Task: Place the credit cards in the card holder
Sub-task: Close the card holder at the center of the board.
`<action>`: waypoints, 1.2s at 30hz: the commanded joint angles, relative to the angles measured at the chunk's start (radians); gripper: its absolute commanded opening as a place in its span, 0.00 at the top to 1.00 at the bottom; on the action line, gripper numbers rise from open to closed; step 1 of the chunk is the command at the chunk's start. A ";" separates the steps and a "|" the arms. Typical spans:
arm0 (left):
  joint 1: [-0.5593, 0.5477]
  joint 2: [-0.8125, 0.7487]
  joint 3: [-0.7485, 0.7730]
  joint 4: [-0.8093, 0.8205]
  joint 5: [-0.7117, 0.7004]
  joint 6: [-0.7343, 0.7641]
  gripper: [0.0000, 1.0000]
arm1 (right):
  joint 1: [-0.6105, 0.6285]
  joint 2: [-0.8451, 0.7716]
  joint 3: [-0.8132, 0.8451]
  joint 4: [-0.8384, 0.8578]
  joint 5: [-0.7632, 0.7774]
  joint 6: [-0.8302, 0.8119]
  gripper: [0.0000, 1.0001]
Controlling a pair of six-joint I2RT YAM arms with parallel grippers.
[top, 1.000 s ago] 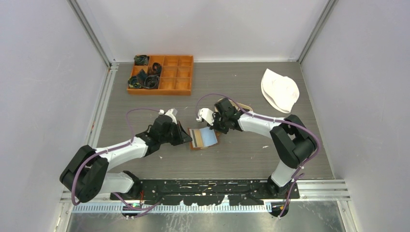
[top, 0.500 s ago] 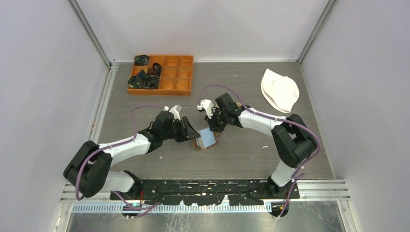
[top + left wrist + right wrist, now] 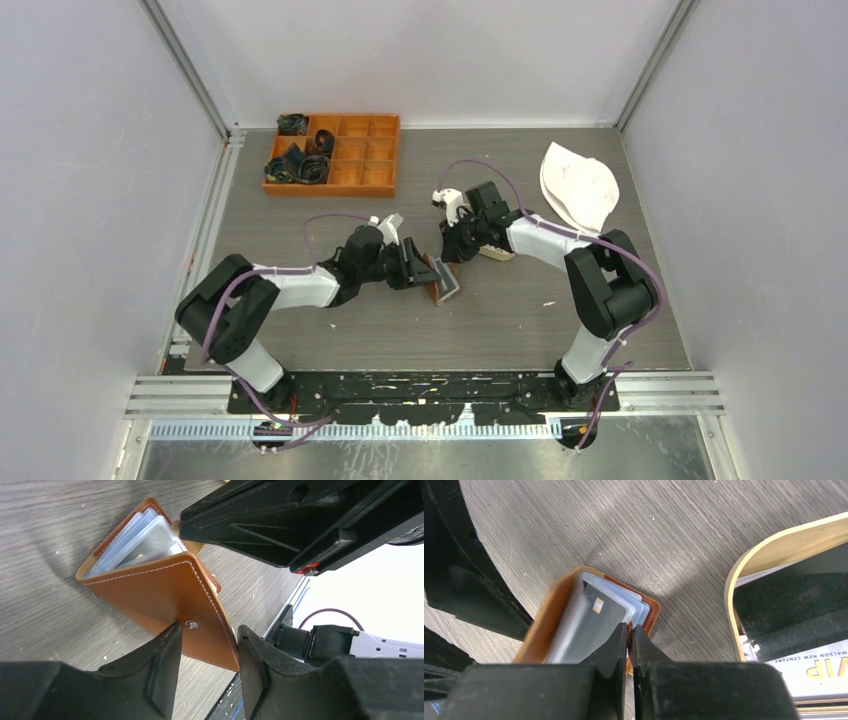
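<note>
Brown wallet (image 3: 165,595), flat a second ago, now stands half-folded on the desk (image 3: 574,530) with cards (image 3: 589,620) inside, so loading looks well along, my left hand (image 3: 209,630) newly spread astride its cover, my right hand (image 3: 630,629) pinched narrow at its edge.

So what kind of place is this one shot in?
Most likely a lab robot test cell, not a home or shop: plain white panel walls set in aluminium framing box in a grey wood-grain tabletop, and a black slotted base plate runs along its near edge.
</note>
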 commanded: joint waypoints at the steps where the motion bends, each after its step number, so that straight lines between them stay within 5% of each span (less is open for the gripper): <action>1: -0.004 0.069 0.027 0.210 0.063 -0.036 0.54 | -0.004 0.016 0.040 0.042 -0.042 0.068 0.99; 16: -0.015 0.076 0.058 0.246 0.065 0.064 0.47 | -0.012 0.038 0.053 0.031 -0.033 0.089 0.99; 30: -0.013 0.216 0.191 -0.067 -0.087 0.192 0.79 | -0.024 0.025 0.025 0.114 0.075 0.230 0.99; 36: -0.009 0.254 0.191 -0.108 -0.126 0.201 0.83 | -0.040 -0.005 -0.005 0.168 0.057 0.247 0.99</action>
